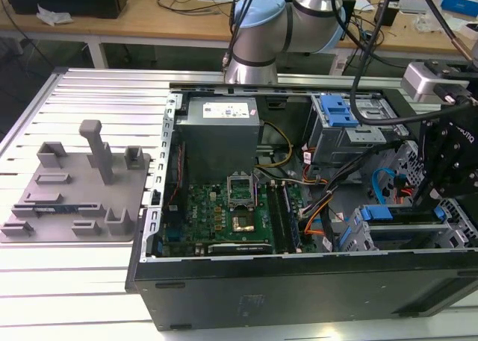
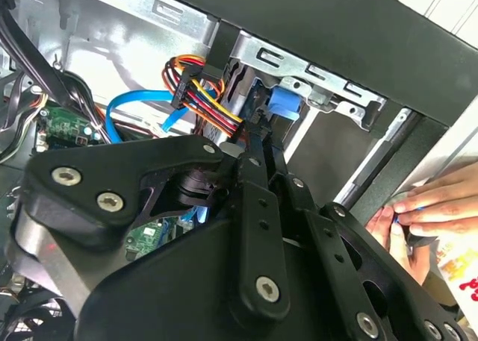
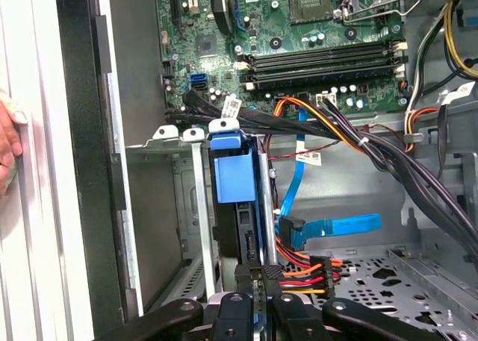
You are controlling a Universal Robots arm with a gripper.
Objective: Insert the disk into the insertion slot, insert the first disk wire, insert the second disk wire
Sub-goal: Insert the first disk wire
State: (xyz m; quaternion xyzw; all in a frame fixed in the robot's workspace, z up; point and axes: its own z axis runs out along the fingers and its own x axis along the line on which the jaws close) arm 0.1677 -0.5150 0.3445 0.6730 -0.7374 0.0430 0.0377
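Two fingers of the black gripper (image 3: 261, 275) pinch narrowly on the plug end of the red-orange-yellow wire bundle (image 3: 302, 277), likely stiff and best gripped by its body. Beyond, the blue-framed silver disk (image 3: 228, 169) stands seated in the grey perforated-metal insertion slot (image 3: 196, 207) along the black case's (image 3: 82, 169) side wall.

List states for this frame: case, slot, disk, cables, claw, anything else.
case: side open.
slot: holds the disk.
disk: in the slot, blue tab showing.
power plug: in the claw, at the disk's end.
blue cable: its plug looks loose.
claw: shut on the power plug.
hand: resting outside the case.
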